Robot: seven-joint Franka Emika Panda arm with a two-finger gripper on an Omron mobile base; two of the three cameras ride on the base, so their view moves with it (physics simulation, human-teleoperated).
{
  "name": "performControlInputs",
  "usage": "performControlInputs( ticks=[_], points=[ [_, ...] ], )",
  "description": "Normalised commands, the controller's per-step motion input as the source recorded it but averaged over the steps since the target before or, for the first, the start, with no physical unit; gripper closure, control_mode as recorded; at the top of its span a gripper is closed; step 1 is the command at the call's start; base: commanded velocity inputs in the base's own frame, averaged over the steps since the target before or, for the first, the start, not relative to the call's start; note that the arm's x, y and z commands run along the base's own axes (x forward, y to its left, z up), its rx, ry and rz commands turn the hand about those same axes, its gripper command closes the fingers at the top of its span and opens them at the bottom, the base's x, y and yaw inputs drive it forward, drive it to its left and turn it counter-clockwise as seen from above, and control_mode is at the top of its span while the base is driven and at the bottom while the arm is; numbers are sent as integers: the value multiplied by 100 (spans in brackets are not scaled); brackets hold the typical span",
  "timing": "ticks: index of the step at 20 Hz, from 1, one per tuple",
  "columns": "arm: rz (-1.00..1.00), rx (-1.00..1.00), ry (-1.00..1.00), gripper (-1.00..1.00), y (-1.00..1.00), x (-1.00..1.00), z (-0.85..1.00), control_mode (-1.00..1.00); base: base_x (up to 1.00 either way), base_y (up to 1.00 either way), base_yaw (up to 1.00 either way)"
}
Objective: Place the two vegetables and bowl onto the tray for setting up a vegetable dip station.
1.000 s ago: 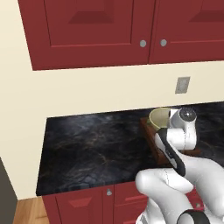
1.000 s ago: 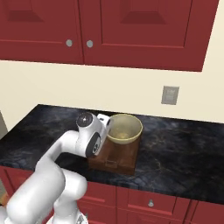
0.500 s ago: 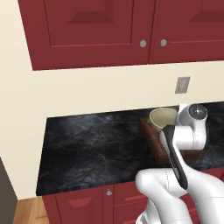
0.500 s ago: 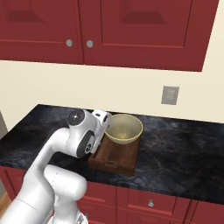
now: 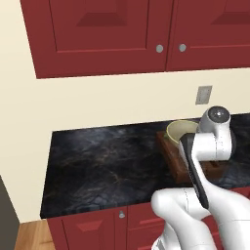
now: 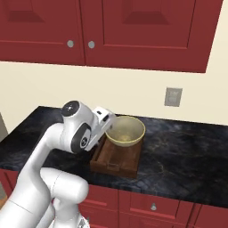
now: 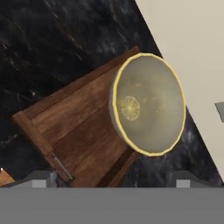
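Left base view: arm's lifted up and swung right vs a sec ago, so its white wrist now covers pt of the slatted wooden tray [image 5: 177, 158], w/ the cream bowl [image 5: 179, 130] sitting on the tray's far end by the wall. Right base view: gripper [image 6: 108, 120] has backed up off the bowl [image 6: 126, 131], claw spread wide w/ nothing in it, bowl parked on the tray [image 6: 116, 161] on the dark counter [image 6: 187, 156] — so I'd say the bowl step is done. Hand view: looking down at the bowl [image 7: 148, 105] on the tray [image 7: 74, 127], can't spot any veg on the slats, so prob the carrot etc still to go.
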Motion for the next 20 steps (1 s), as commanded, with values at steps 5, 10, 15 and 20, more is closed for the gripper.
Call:
performControlInputs(
  ticks=[5, 10, 15, 20],
  points=[
    [-30, 21, 0, -100, -7, -19, 1, -100, 0, 0, 0],
    [-36, 17, -1, -100, 0, -23, 0, -100, 0, 0, 0],
    [-35, 20, -3, -100, -2, -28, 2, -100, 0, 0, 0],
    [-30, 19, 0, -100, -4, -19, 0, -100, 0, 0, 0]
  ],
)
